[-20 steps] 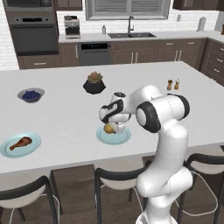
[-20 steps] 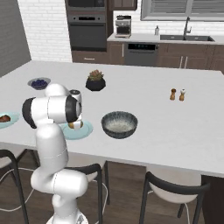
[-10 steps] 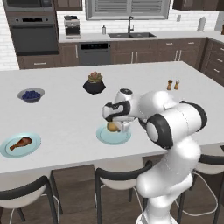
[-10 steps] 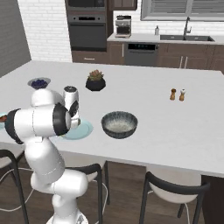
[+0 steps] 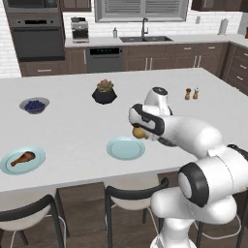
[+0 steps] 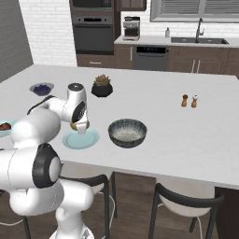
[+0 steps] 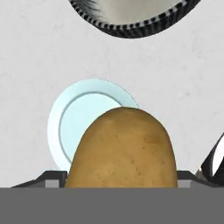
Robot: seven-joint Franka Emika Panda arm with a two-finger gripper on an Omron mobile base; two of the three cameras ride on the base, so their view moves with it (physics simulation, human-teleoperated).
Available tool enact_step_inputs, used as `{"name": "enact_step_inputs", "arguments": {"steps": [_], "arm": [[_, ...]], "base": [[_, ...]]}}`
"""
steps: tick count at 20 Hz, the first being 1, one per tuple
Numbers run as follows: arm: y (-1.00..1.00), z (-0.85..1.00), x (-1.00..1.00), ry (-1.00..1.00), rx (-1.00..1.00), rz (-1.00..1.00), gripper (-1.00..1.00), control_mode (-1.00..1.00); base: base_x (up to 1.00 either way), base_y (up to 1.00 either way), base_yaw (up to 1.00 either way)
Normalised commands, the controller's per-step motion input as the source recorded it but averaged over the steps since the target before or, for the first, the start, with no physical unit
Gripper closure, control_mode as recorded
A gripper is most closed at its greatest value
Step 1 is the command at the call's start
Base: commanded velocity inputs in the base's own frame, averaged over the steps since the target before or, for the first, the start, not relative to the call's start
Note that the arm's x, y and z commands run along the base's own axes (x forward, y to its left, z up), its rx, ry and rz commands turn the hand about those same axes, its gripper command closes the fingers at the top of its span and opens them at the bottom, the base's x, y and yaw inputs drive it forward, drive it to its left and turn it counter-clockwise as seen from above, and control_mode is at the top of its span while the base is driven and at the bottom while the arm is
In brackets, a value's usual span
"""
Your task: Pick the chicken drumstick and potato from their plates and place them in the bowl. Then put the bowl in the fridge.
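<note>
Gripping one potato (image 7: 124, 148) in wide-set jaws, the hand (image 5: 139, 131) hides its fingertips; one plate (image 7: 70, 122) lies below, bowl (image 7: 131, 17) cut off ahead.

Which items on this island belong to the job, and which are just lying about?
Job: potato, drumstick, two plates, bowl.
Lying about: blueberry bowl, succulent pot, shakers.

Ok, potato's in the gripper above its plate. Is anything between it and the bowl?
Nothing visible. The potato hangs in the gripper over its plate, and the bowl sits just beside that plate with bare counter between them.
</note>
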Motion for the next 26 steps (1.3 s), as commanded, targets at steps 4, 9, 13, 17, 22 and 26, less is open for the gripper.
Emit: {"name": "enact_step_inputs", "arguments": {"steps": [4,9,13,17,22,26], "arm": [[-0.56,0.87,0.00,0.13,-0.18,0.01,1.00,-1.00],[-0.77,0.38,0.00,0.06,-0.25,0.03,1.00,-1.00],[-0.99,-0.03,0.00,0.00,-0.06,0.06,1.00,-1.00],[-0.98,-0.22,0.04,0.12,0.05,0.00,1.00,-1.00],[-0.56,-0.38,0.22,0.04,0.01,0.01,1.00,-1.00],[-0.17,-0.47,0.54,0.00,0.00,0.04,1.00,-1.00]], "base": [[0.00,0.00,0.00],[0.00,0.00,0.00],[0.00,0.00,0.00],[0.00,0.00,0.00],[0.00,0.00,0.00],[0.00,0.00,0.00]]}}
